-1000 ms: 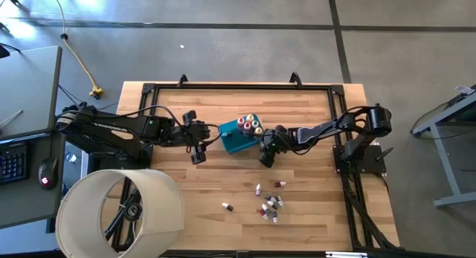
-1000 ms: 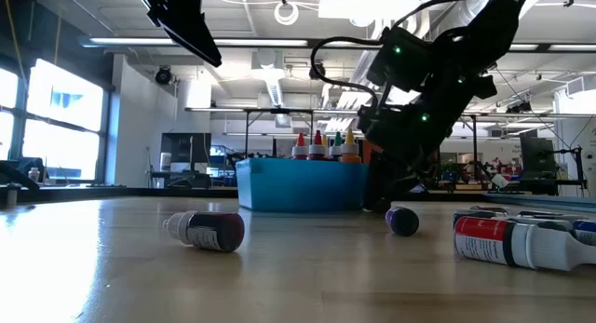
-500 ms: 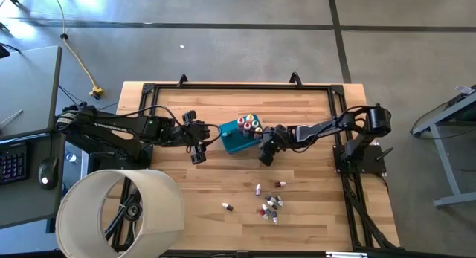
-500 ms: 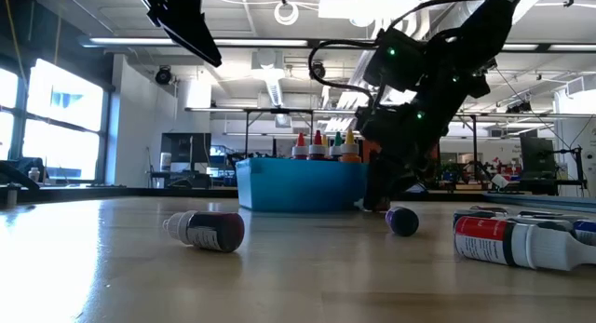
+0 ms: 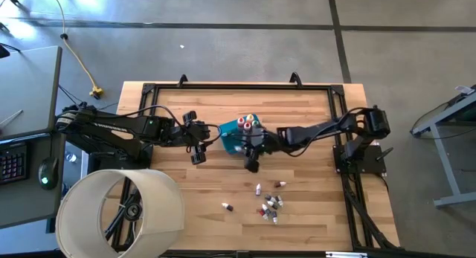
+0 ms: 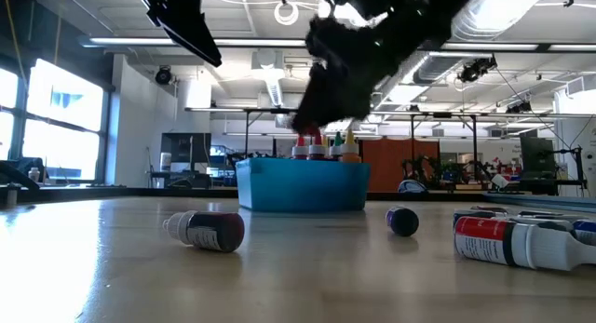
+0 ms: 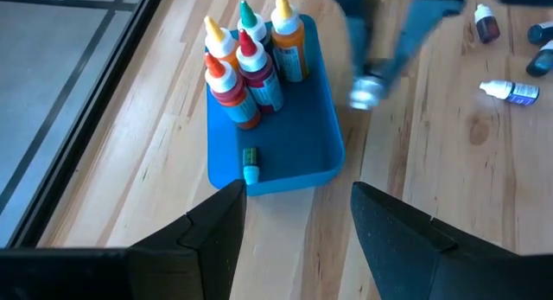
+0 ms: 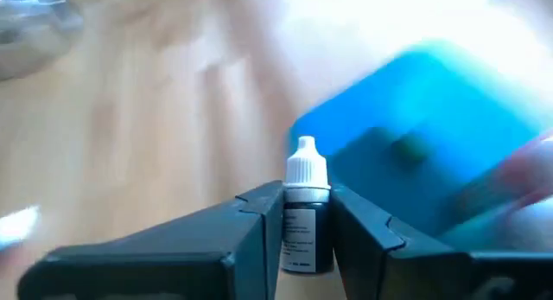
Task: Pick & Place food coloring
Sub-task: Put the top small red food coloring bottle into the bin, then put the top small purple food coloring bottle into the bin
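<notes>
A blue tub [image 5: 233, 141] stands mid-table with several red, orange, yellow and green squeeze bottles [image 7: 251, 58] upright in it and a small green vial [image 7: 250, 164] lying on its floor. My right gripper [image 5: 251, 152] hangs over the tub's near right corner, shut on a small dark vial with a white cap [image 8: 304, 215]. My left gripper [image 5: 202, 137] is open and empty just left of the tub; its fingers also show in the left wrist view [image 7: 298, 226]. Several loose vials [image 5: 271, 203] lie on the table nearer the front. My right gripper pinches the vial's dark body [image 8: 302, 239] between its two fingers, below the white cap [image 8: 306, 163]. The vial lies along the fingers, cap end sticking out past the fingertips. It is lifted clear of the table.
A large white cylinder [image 5: 119, 213] stands at the near left corner. In the low view a vial [image 6: 207, 231], a dark round-ended vial [image 6: 402, 220] and a red-labelled bottle [image 6: 503, 241] lie on the wood in front of the tub [image 6: 303, 185].
My right gripper has risen from table height beside the tub's right side and gone toward the table's left edge, carrying the vial over the tub's near right corner. It is blurred with motion. The tub and the loose vials have stayed put.
</notes>
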